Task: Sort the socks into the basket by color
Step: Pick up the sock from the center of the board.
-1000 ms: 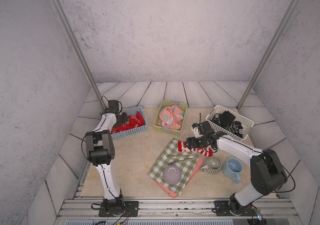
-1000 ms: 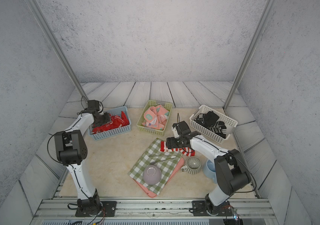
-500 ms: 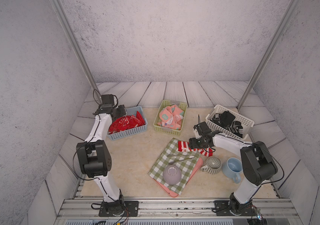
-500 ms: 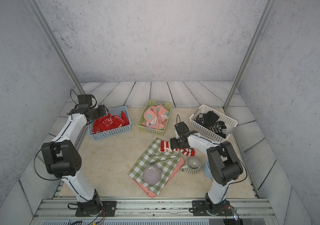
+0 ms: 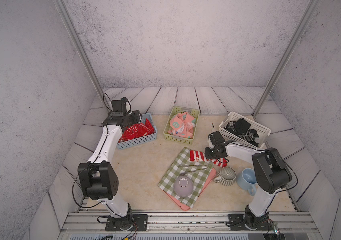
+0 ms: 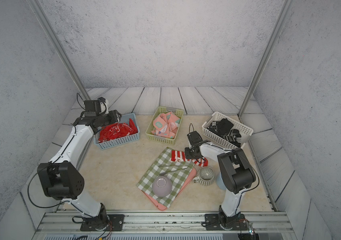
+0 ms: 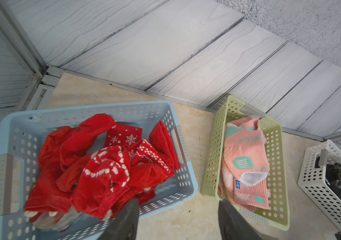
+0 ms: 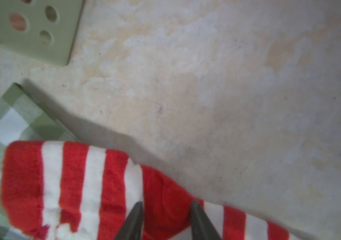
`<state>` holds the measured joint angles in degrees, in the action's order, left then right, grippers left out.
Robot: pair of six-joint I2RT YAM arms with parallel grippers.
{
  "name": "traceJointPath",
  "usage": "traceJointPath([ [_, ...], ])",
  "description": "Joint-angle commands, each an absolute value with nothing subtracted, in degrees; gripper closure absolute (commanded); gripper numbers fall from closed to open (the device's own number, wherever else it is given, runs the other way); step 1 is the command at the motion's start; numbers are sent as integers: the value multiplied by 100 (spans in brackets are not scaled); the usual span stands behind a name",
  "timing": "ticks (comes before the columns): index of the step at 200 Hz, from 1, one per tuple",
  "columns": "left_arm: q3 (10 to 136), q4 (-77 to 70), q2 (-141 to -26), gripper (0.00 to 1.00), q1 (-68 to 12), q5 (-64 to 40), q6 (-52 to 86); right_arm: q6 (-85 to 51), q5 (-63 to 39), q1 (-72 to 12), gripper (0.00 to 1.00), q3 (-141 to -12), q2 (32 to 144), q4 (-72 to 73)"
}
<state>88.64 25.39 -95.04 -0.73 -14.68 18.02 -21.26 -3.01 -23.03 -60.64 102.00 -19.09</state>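
Green-checked cloth point(image 5: 188, 172) lies toward the surface's front edge, and a striped sock point(image 5: 196, 156) rests on its far corner. The right gripper point(image 8: 165, 204) presses on the sock, straddling a red fold; I cannot tell whether it pinches. Along the far edge stand 3 baskets: blue basket point(image 5: 138, 141) with red socks point(image 5: 137, 131), green basket point(image 5: 179, 140) with pink socks point(image 5: 182, 124), white basket point(image 5: 234, 138) with black socks point(image 5: 241, 126). The left gripper point(image 7: 179, 200) hangs above the blue basket, jaws apart and empty.

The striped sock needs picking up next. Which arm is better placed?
Right. The right gripper sits on the striped sock, a fold between its fingers; the left gripper hangs open, away by the blue basket.
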Motion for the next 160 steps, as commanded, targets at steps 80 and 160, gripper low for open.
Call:
traceJointPath([
  [80,8558,2476,-8862,37,-571,-1622,1706,-2136,-301,-2257,100,-6029,9765,-1976],
  [160,7706,1976,-8213,37,-1519,-2167,1833,-2288,-669,-2253,100,-5940,8637,-2009],
])
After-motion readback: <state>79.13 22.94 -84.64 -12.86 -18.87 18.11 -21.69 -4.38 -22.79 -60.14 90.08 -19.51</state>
